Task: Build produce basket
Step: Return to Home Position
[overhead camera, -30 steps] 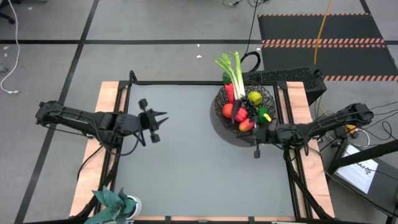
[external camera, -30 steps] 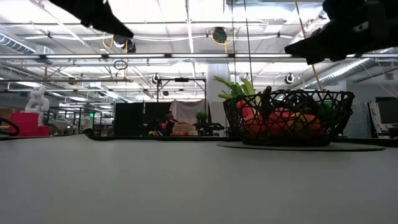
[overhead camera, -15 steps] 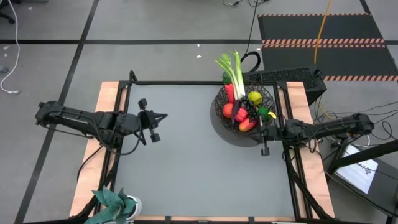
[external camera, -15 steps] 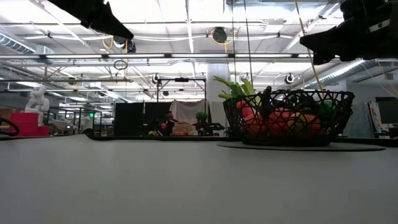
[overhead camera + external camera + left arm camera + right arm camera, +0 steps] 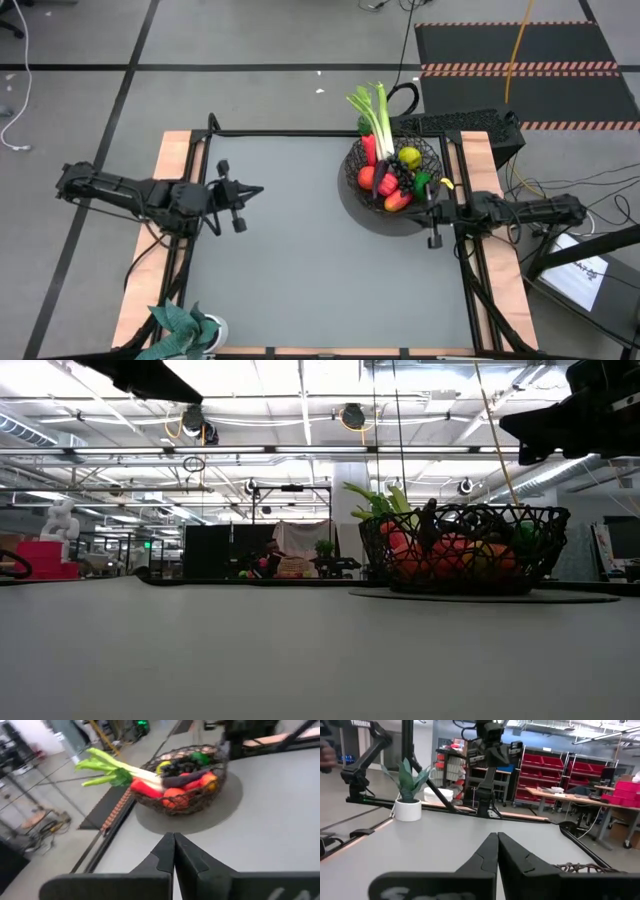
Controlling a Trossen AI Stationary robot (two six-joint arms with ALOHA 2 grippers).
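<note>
The black wire basket [image 5: 393, 182] stands at the table's far right and holds the produce: a leek [image 5: 375, 115] sticking out over its far rim, red fruits [image 5: 367, 178], a yellow fruit [image 5: 409, 157], a green fruit [image 5: 425, 183] and dark grapes [image 5: 396, 174]. The basket also shows in the left wrist view [image 5: 182, 785] and the low view [image 5: 465, 550]. My right gripper [image 5: 424, 210] is shut and empty, in the air just beside the basket's near right rim. My left gripper [image 5: 258, 189] is shut and empty, in the air over the table's left part, pointing toward the basket.
A teal leafy plant in a white pot [image 5: 185, 328] stands at the table's near left corner and also shows in the right wrist view [image 5: 409, 790]. Bare grey tabletop [image 5: 300, 250] lies between the two arms. Wooden rails [image 5: 170, 230] run along the left and right edges.
My right gripper has drawn back from the basket's near rim toward the table's right edge, staying in the air. My left gripper has pulled back a little toward the table's left edge and closed. The basket and produce have stayed put.
</note>
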